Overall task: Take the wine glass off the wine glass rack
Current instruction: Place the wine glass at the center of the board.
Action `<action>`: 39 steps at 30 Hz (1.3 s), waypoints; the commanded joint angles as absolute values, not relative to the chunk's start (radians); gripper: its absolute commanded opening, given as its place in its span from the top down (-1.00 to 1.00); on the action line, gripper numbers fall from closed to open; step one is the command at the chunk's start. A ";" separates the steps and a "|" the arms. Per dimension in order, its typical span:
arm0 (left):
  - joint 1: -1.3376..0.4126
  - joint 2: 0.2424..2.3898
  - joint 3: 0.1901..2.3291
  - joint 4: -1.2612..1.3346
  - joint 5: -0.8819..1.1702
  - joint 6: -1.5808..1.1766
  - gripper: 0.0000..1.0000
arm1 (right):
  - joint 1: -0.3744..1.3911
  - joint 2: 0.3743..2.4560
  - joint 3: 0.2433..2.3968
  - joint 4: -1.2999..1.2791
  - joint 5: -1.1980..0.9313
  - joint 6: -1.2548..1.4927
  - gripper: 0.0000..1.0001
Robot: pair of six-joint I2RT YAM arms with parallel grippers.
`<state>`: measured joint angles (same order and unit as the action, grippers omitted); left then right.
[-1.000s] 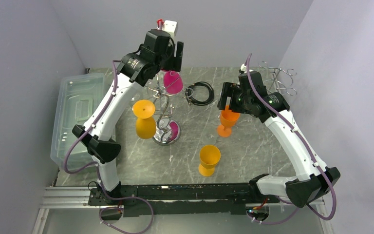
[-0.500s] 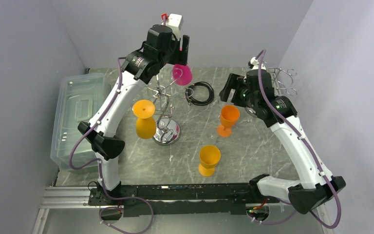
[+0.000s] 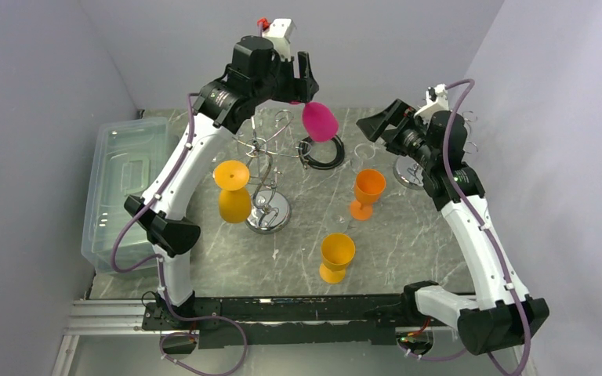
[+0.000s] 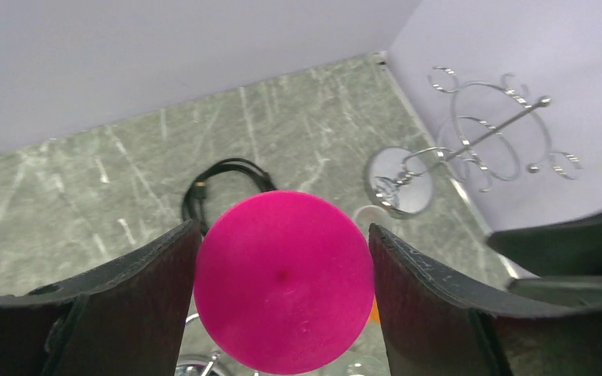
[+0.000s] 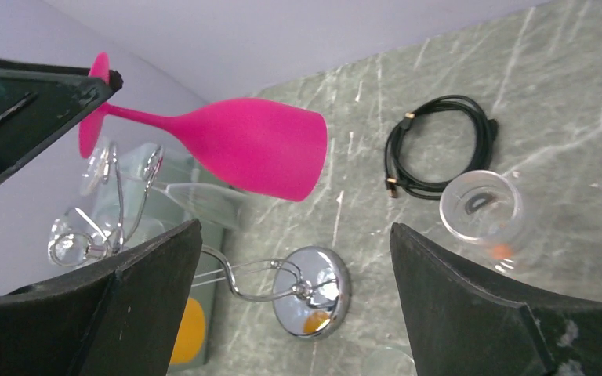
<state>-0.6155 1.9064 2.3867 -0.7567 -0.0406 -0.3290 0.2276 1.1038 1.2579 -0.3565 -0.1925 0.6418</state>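
My left gripper [image 3: 304, 84] is shut on the round foot [image 4: 284, 282] of a pink wine glass [image 3: 319, 121] and holds it high, clear of the rack and to its right. The glass lies almost level, with its bowl [image 5: 255, 153] pointing away from the gripper. The wine glass rack [image 3: 266, 205] is a chrome stand with a wavy stem and a disc base [image 5: 311, 291]. An orange glass [image 3: 233, 192] hangs upside down on its left side, and clear glasses [image 5: 70, 243] hang from its arms. My right gripper [image 3: 376, 125] is open and empty, raised at the back right.
Two orange glasses stand upright, one [image 3: 368, 190] in the middle right and one [image 3: 337, 257] nearer the front. A black cable coil [image 3: 321, 150] lies at the back. A smaller chrome stand [image 4: 470, 145] is in the back right corner. A clear plastic bin [image 3: 121, 188] sits at the left edge.
My left gripper has lifted the pink glass off the rack and swung it right, tilting it level. My right gripper has risen and drawn back from the orange glass.
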 commanded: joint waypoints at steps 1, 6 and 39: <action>-0.590 1.833 2.409 -0.681 0.100 -0.436 -0.17 | 0.142 1.086 1.170 -0.068 -0.469 0.787 -0.87; -0.570 1.804 2.378 -0.654 0.170 -0.506 -0.16 | 0.128 1.071 1.102 0.010 -0.512 0.848 -0.93; -0.439 1.707 2.156 -0.386 0.544 -0.891 -0.11 | 0.123 1.117 0.911 0.761 -0.699 1.308 -0.69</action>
<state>-0.4431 1.7638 2.1647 -0.4931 0.4747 -0.8268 0.1276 1.1099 0.8963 0.6296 -0.6605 1.2373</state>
